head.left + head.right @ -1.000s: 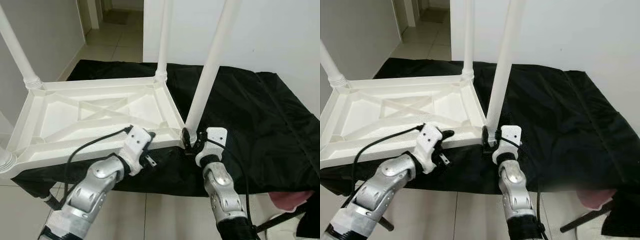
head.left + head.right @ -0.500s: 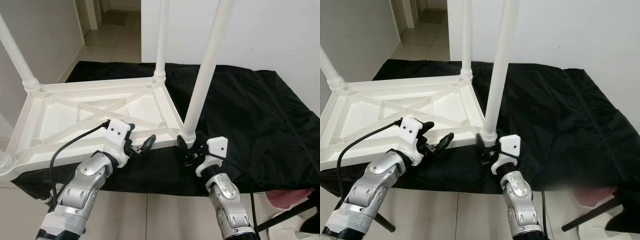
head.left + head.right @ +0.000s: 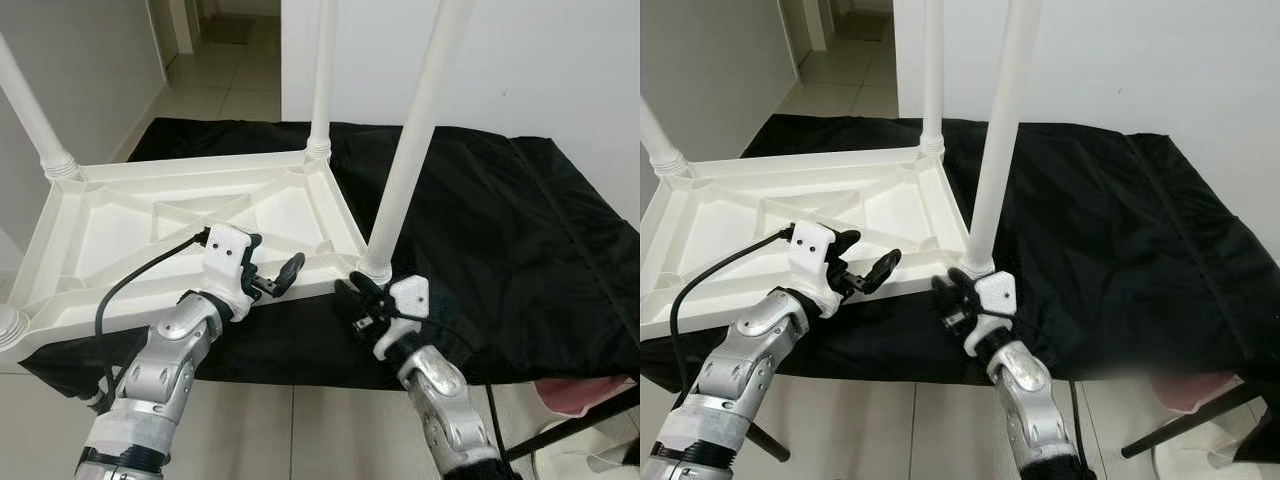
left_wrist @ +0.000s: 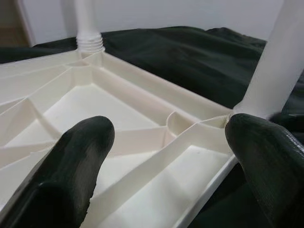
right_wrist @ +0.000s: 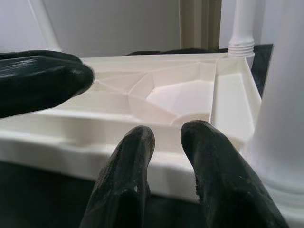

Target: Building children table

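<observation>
Lying upside down on a black cloth (image 3: pixel 480 220), the white plastic children's table (image 3: pixel 180 225) shows its ribbed underside, crossed by moulded diagonal braces inside a raised rim. Its long axis runs across the view from the robot's left to its right, and its round, smooth legs point straight up from ringed sockets at the corners. The nearest leg (image 3: pixel 405 160) rises from the near right corner; another leg (image 3: pixel 322 75) stands at the far right corner and a third leg (image 3: pixel 35 115) at the far left. The cloth is matte and wrinkled, draped over a low support on a pale tiled floor (image 3: pixel 215 90).

The left gripper (image 3: pixel 272 278) hovers at the near rim of the tabletop, its black fingers (image 4: pixel 71 166) spread wide apart, one over the ribbed inside and one outside the rim. The right gripper (image 3: pixel 355 300) sits just below the nearest leg's socket, its two fingers (image 5: pixel 128 180) close together with a narrow gap between them, holding nothing.
</observation>
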Available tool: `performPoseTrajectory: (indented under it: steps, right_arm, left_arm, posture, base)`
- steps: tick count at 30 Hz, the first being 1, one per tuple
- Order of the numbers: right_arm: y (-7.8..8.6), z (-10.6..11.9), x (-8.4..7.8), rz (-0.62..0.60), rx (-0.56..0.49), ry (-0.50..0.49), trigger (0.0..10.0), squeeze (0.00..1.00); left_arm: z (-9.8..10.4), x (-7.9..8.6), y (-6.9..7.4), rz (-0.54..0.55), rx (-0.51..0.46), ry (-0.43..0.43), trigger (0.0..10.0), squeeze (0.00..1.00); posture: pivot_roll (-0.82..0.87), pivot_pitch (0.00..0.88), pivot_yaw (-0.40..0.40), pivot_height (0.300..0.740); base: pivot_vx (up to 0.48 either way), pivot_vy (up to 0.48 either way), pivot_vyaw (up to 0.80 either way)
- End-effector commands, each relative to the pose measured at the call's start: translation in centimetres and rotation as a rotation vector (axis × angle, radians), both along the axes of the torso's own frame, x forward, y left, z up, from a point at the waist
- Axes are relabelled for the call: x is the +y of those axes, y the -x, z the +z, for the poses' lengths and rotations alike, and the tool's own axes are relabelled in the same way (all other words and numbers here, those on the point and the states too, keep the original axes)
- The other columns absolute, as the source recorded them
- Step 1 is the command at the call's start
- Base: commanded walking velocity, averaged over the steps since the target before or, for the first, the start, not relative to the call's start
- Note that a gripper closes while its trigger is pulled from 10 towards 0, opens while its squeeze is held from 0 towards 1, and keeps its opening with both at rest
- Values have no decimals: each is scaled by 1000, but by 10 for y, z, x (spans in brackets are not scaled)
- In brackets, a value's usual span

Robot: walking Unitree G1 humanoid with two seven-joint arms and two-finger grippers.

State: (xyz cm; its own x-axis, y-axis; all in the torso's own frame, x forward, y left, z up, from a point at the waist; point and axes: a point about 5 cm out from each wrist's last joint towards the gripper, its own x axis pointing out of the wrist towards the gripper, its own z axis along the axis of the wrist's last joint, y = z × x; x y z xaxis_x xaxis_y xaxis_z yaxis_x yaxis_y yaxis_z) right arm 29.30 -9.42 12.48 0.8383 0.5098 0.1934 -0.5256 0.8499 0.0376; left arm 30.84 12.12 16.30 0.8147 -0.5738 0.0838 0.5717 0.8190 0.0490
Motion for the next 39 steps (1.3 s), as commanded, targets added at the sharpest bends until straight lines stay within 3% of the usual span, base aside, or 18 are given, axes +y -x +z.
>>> performPoseTrajectory:
  steps: [1,6,11,17,27,32,39]
  right_arm:
    - [-6,-2,-2,-16,15,-3,10000,0]
    - [-26,11,-5,-48,-24,1,10000,0]
    - [-32,15,-9,-67,-28,1,10000,0]
    - [-39,17,-24,-130,-23,-2,10000,0]
    - [-49,17,-61,-304,-22,-12,10000,0]
    - [-53,16,-74,-357,-17,-23,10000,0]
    - [-55,20,-76,-358,-31,-22,10000,0]
  left_arm:
    - [2,5,-5,97,-17,-13,10000,0]
    - [7,15,-9,132,-41,-70,10000,0]
    - [6,19,-10,129,-34,-88,10000,0]
    - [-2,16,-2,9,18,-120,10000,0]
    - [-23,21,13,-145,103,-289,10000,0]
    - [-27,31,10,-125,125,-335,10000,0]
    - [-30,42,5,-93,145,-384,10000,0]
  posture:
    - [47,35,-3,740]
    - [49,31,7,740]
    - [51,30,6,740]
    - [49,30,9,740]
    - [53,34,22,740]
    - [56,32,22,740]
    - [54,33,23,740]
  base:
    - [0,0,0]
    - [0,0,0]
    - [0,0,0]
    - [0,0,0]
    - [0,0,0]
    - [0,0,0]
    - [0,0,0]
